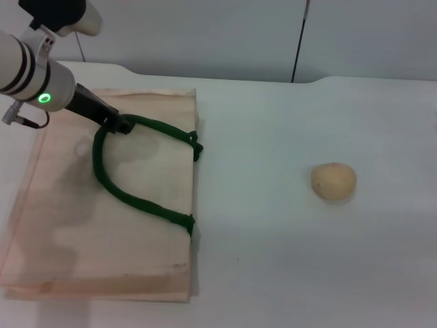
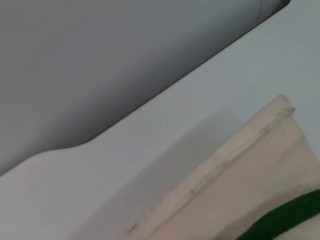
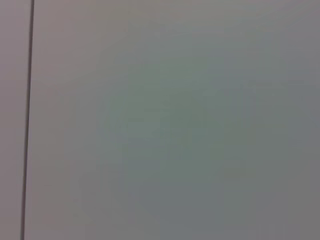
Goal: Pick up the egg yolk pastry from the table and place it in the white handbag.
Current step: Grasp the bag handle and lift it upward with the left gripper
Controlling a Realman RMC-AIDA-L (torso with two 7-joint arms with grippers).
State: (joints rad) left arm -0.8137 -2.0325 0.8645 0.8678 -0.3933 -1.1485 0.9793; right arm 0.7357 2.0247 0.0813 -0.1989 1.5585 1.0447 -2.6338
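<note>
The egg yolk pastry, a small pale tan ball, lies on the white table at the right, far from the bag. The white handbag lies flat at the left, its dark green rope handle looping over it. My left gripper reaches in from the upper left and is partly open at the far end of the handle. The left wrist view shows the bag's edge and a bit of the green handle. My right gripper is out of view.
The white table stretches between the bag and the pastry. A grey wall with a dark vertical seam stands behind the table's far edge. The right wrist view shows only a plain grey surface with a dark line.
</note>
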